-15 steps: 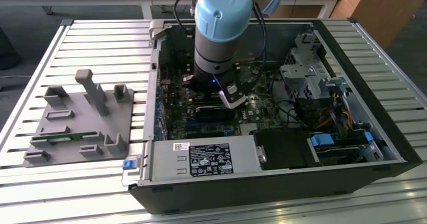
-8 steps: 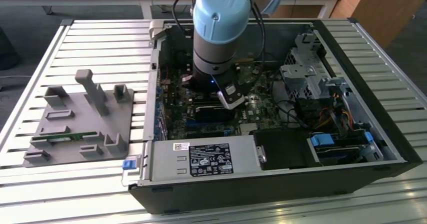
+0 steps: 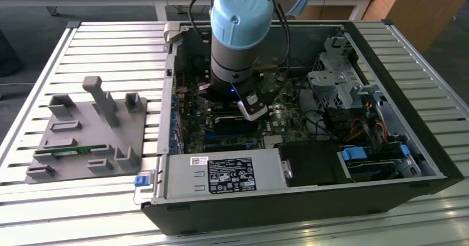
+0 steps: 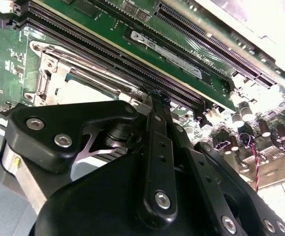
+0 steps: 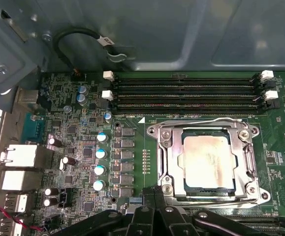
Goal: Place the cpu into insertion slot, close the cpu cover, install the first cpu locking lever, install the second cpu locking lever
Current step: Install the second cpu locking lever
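One cpu seated under the cpu cover, closed empty fingers at the insertion slot edge

cpu: dull silver-grey top, mottled with tan smears
cpu cover: bright silver metal frame
circuit board: green, dotted with silver-topped capacitors, some blue-banded
memory slots: black, white end clips
gripper: black links, silver screw heads
arm: pale blue cap, grey body
computer case: black outside, grey metal inside
fixture block: plain grey
table: white slats, striped
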Controlling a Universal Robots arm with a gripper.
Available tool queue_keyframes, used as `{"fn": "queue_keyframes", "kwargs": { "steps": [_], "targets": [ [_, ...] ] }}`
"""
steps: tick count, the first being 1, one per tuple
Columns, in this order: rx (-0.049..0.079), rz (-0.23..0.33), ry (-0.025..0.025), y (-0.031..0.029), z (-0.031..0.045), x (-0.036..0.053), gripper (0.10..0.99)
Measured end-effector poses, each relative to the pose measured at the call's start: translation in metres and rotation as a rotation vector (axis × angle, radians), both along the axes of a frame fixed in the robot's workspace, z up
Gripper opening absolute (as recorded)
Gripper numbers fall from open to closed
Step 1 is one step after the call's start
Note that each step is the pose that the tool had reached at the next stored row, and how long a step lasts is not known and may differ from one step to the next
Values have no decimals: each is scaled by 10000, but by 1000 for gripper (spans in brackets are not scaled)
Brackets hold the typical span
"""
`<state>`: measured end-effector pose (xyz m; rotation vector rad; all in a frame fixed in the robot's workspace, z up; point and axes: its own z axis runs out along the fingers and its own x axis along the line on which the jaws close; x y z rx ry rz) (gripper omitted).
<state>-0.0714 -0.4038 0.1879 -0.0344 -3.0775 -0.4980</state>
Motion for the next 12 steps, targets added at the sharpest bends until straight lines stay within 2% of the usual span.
{"fn": "queue_keyframes", "kwargs": {
  "steps": [7, 12],
  "targets": [
    [5, 0, -2, 0, 60, -3, 106],
    [4, 0, -2, 0, 142, -3, 106]
  ]
}}
